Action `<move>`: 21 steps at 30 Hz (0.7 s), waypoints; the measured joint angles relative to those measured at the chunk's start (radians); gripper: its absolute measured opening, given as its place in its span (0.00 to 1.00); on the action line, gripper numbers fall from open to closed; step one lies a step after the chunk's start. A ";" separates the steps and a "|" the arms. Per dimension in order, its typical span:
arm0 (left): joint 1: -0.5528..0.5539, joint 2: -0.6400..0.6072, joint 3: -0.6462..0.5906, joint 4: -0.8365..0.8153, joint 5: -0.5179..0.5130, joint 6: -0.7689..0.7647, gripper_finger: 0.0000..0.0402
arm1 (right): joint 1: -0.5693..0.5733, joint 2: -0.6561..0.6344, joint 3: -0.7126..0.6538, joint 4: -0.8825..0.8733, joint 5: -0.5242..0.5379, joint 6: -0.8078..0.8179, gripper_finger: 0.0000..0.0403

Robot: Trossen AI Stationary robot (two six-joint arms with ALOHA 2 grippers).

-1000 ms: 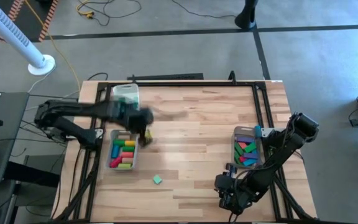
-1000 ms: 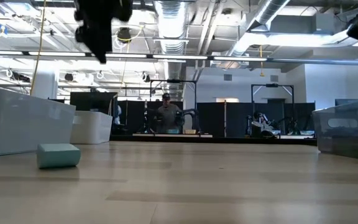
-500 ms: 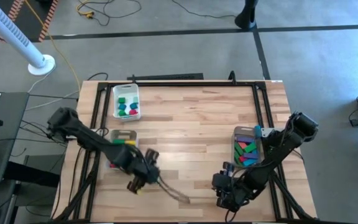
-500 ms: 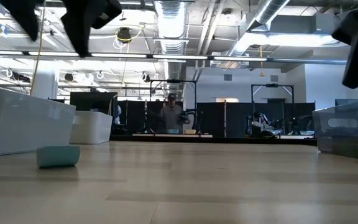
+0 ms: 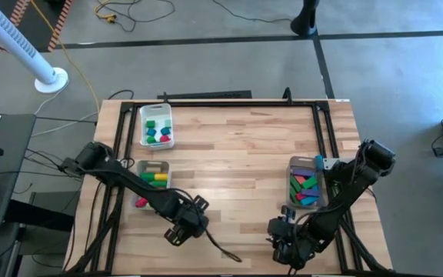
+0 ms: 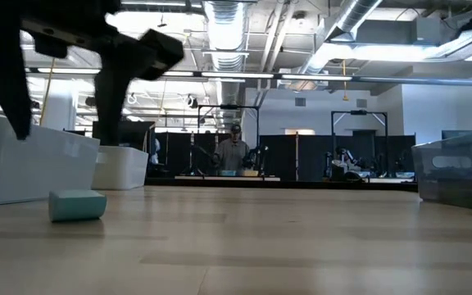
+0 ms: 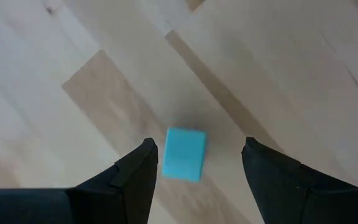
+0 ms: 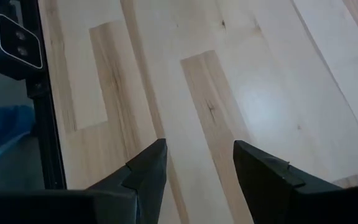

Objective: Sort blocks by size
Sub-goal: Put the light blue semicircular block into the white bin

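A small teal block (image 7: 184, 154) lies flat on the wooden table near its front edge, left of the middle; it also shows in the low view (image 6: 76, 205). My left gripper (image 7: 199, 147) is open and hovers above it, one finger on each side, touching nothing; it also shows in the low view (image 6: 64, 129). In the high view my left gripper (image 5: 184, 228) hides the block. My right gripper (image 8: 197, 149) is open and empty over bare wood near the front right (image 5: 287, 240). Other blocks lie in bins.
A white tray (image 5: 142, 127) with a few small blocks stands at the far left. A clear bin (image 5: 154, 167) with bars is nearer, by the left arm. Another clear bin (image 5: 292, 185) of blocks stands at the right. A black frame (image 5: 325, 131) edges the table.
My left gripper has swung from the clear bin on the left toward the table's near edge and come down over the teal block, its fingers now on either side above it. The block has stayed where it was.
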 joint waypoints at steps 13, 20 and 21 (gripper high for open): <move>0.043 0.084 0.000 0.037 0.083 0.075 0.56 | 0.004 0.000 0.000 -0.001 0.001 0.019 0.53; 0.070 0.082 -0.015 0.045 0.085 0.110 0.53 | 0.003 0.000 0.000 -0.001 0.005 0.015 0.53; 0.075 0.082 -0.024 0.043 0.083 0.109 0.51 | 0.003 0.000 0.000 0.000 0.005 0.014 0.53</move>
